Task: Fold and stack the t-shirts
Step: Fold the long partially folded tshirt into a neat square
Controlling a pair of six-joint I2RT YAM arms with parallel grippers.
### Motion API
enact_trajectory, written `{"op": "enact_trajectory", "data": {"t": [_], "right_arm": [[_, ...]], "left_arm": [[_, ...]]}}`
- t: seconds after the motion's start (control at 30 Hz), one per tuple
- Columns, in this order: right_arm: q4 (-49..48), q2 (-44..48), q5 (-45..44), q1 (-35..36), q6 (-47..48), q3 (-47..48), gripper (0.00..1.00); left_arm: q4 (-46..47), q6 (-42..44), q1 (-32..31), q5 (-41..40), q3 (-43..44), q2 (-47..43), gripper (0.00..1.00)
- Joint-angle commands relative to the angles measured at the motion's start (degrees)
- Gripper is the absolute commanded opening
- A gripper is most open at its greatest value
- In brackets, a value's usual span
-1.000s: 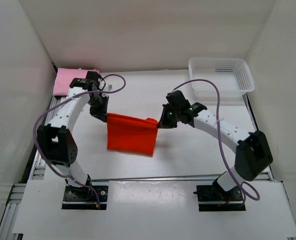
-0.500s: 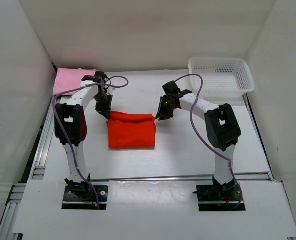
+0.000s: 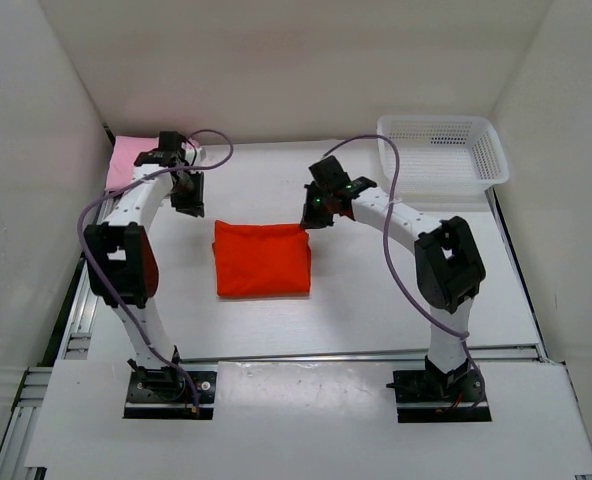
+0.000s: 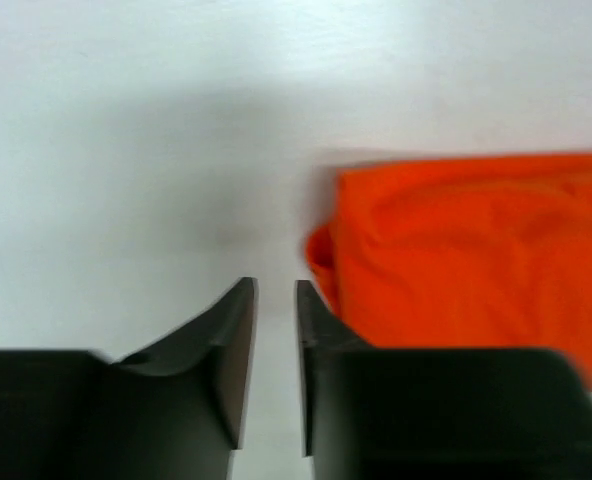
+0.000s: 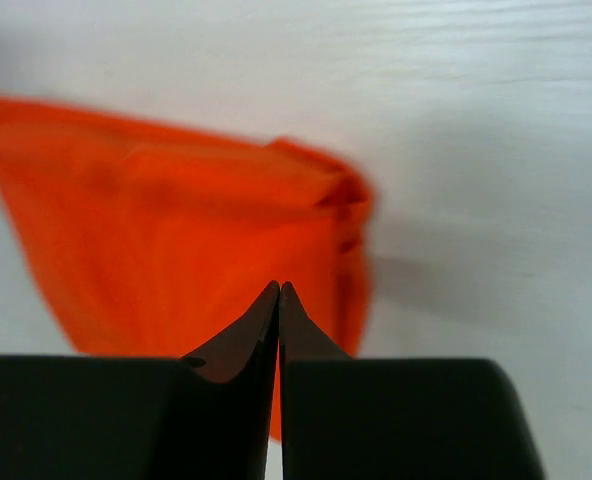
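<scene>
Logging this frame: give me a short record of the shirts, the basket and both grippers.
shirts in view: two
orange-red t-shirt: folded, flat, mid-table
pink t-shirt: far left corner, partly behind the left arm
basket: white mesh, far right corner
left gripper: slightly open, nothing between the jaws, beside the orange-red shirt's corner
right gripper: shut, no cloth in the jaws, above the shirt's far right corner

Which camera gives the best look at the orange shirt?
The top view: the whole folded orange shirt shows unblocked. The left wrist view catches only a blurred corner; the right wrist view shows more, blurred and partly blocked.
</scene>
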State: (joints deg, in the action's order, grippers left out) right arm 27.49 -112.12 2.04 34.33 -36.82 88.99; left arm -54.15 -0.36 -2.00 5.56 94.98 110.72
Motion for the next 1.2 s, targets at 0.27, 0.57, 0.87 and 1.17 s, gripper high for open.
{"op": "enact_trajectory", "data": {"t": [0.27,0.57,0.87,1.17], "right_arm": [[-5.2,-12.5,8.9,1.2,-6.9,8.5,0.00],[-5.2,-16.3,5.6,-3.0,-10.1,10.5,0.00],[-2.3,-8.5,5.6,-3.6,-7.1,7.9,0.23],[-1.6,-0.7,7.4,-1.4,-7.8,-7.3,0.52]], "left_arm": [[-1.4,0.4,-6.7,10.9,-2.0,5.5,0.32],[-1.3,0.4,-3.3,8.8,8.3,12.5,0.48],[0.7,0.4,0.2,13.9,1.4,1.3,1.00],[-2.9,0.4,1.5,23.2,-11.0,3.4,1.00]]}}
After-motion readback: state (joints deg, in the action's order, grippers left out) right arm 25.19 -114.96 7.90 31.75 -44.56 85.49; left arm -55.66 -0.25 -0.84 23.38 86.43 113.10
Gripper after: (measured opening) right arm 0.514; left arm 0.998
